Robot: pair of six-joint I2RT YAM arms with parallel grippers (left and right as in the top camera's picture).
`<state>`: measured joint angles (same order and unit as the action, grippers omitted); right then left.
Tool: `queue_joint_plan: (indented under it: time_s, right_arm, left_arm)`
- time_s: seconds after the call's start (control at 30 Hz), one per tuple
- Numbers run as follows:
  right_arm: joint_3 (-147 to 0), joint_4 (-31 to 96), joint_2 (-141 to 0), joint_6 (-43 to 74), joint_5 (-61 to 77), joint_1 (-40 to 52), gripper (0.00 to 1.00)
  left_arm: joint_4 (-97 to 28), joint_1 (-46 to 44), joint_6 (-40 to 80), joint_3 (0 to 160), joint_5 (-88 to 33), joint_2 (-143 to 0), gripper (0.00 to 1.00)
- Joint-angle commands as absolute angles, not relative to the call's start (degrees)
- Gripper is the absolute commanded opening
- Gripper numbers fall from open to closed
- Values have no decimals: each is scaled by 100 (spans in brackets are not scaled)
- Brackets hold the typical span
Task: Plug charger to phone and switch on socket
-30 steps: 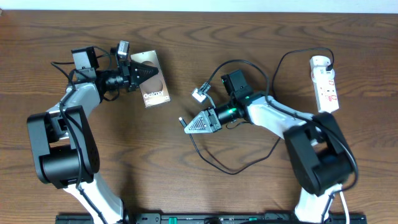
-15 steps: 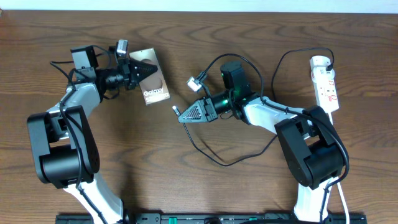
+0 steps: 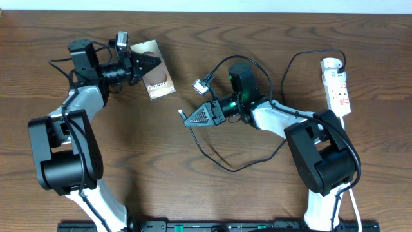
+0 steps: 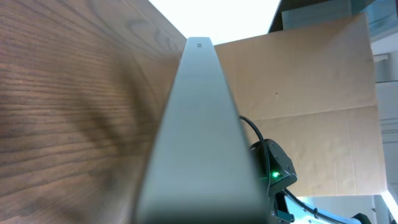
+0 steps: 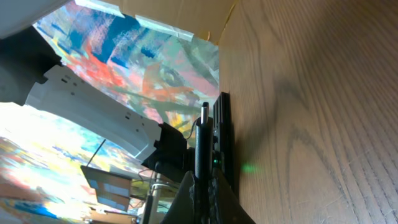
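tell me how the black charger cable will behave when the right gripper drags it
Probably floppy: the charger lies in loose loops behind the right gripper, so it should trail, not push back. Its tip sticks out straight past the gripper, so it is likely stiff enough to aim.

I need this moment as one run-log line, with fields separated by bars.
left gripper: shut on phone | right gripper: shut on charger, tip toward phone, not plugged | socket: no gripper near
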<state>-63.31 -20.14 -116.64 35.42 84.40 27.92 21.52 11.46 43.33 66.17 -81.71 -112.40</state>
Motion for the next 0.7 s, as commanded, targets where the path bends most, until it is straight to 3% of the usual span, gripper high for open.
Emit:
queue_joint_plan:
  time_s: [0.0,0.33,0.67]
  right_arm:
    - [-6361,-2047,-11747,3551,8586,2779,1]
    - [-6364,-2099,-11767,3699,8436,2729,1]
    - [-6364,-2823,-11767,4853,7924,2731,1]
  left_arm:
    - [2215,1094,4473,6720,-8315,-11229,7]
    - [2220,851,4644,6720,-8243,-11229,7]
    - [2333,832,4816,6720,-8007,-11231,7]
